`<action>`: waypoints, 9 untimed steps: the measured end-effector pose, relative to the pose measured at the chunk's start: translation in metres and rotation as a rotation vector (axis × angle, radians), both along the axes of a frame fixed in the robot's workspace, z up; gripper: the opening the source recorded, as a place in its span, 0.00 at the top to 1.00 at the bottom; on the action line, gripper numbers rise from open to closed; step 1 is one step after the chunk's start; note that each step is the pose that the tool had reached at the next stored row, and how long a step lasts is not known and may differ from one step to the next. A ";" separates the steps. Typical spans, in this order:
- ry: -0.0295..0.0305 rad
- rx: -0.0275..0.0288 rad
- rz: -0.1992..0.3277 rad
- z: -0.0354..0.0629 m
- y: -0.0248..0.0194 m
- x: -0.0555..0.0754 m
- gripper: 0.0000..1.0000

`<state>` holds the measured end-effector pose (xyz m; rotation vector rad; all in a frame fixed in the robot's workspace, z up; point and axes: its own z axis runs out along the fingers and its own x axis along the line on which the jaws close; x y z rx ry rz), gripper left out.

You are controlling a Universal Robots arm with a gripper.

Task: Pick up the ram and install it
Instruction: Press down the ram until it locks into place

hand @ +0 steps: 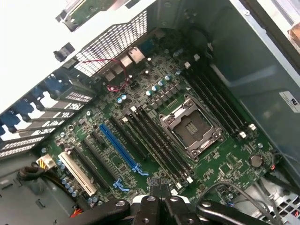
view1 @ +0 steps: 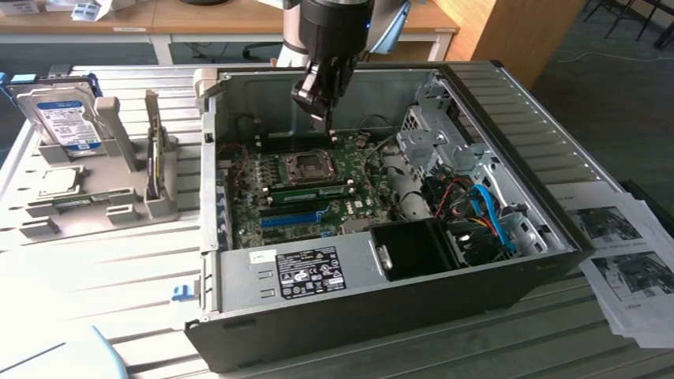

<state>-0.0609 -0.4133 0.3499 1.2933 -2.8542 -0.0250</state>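
The black end effector point(view1: 327, 118) has its fingers pinched together, hanging over the far side of the green motherboard point(view1: 353, 207) in the open grey computer case point(view1: 548, 237). The long green ram stick point(view1: 311, 192) looks slotted just near the silver processor socket point(view1: 312, 165), I think. If it drifts down, it could clip that socket.

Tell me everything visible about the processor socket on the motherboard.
The processor socket is a square silver metal frame around a dark centre, with no cooler over it. No chip sits inside. It lies flat on the green motherboard inside the open case, flanked on two sides by rows of long dark memory slots. Nothing touches it. The shut gripper hangs above the board.
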 end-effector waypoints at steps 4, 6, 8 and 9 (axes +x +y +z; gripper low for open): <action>0.0000 0.0000 -0.044 -0.0010 0.0000 0.000 0.91; -0.0001 0.0000 -0.068 -0.0015 0.0000 -0.001 0.91; -0.0001 0.0000 -0.092 -0.0019 0.0000 -0.001 0.91; -0.0001 0.0000 -0.103 -0.0021 0.0000 -0.001 0.91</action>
